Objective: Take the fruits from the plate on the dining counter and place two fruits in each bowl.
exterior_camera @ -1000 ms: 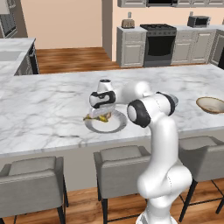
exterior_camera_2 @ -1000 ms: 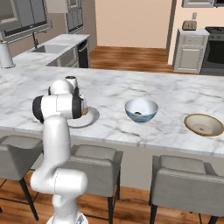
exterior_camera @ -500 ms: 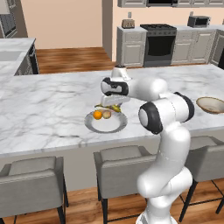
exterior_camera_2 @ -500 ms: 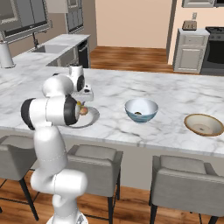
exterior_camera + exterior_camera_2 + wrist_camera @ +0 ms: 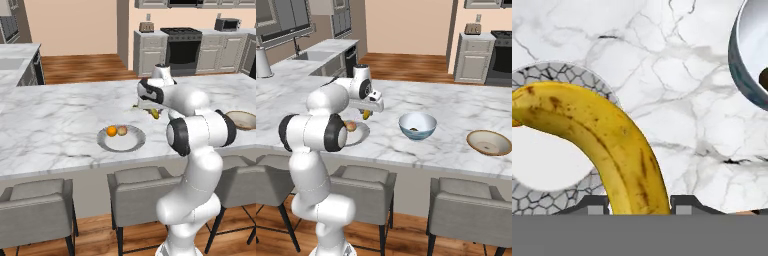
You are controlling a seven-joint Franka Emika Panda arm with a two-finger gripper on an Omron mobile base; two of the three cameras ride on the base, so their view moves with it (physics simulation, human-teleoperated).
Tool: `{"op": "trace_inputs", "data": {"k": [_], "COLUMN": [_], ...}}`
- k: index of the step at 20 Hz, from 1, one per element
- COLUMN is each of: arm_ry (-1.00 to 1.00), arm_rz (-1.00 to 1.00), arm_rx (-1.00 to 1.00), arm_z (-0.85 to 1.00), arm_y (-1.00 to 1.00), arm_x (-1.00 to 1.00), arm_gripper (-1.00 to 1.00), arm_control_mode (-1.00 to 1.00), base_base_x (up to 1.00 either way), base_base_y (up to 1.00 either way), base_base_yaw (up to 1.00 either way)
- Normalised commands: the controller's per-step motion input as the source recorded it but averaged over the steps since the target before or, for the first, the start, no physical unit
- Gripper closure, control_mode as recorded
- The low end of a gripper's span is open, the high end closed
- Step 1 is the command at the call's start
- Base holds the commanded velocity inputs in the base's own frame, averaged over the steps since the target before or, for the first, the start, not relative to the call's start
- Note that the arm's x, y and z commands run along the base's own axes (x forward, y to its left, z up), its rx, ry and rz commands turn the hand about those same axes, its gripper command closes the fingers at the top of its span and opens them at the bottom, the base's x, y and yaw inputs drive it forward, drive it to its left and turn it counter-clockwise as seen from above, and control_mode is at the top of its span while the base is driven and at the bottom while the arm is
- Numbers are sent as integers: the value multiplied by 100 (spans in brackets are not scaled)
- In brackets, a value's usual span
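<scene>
Midframe, jaws pinching the banana over the counter; its long overhang could twist loose before the bowl.

The tabletop was glossy white marble with grey veining. The banana had matt, brown-speckled skin. The plate looked like white ceramic with a grey crackle-patterned rim.

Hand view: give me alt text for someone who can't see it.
A spotted yellow banana is clamped in the gripper, carried above the white marble counter. The plate's patterned rim is at left, and the blue-sided bowl is at upper right.
</scene>
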Motion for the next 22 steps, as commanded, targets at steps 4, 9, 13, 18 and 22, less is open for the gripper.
{"op": "trace_inputs", "data": {"k": [4, 9, 13, 18, 22], "arm_ry": [4, 8, 4, 0, 0], "arm_rz": [-26, -23, -17, -14, 0], "arm_rx": [0, 0, 0, 0, 0], "arm_z": [16, 8, 0, -53, -67], "arm_y": [-100, -100, -100, -79, -17], "arm_x": [33, 44, 53, 14, 9], "arm_gripper": [100, 100, 100, 100, 100], "arm_control_mode": [-100, -100, -100, -100, -100], "base_base_x": [0, 0, 0, 0, 0], "base_base_y": [0, 0, 0, 0, 0], "base_base_yaw": [0, 0, 0, 0, 0]}}
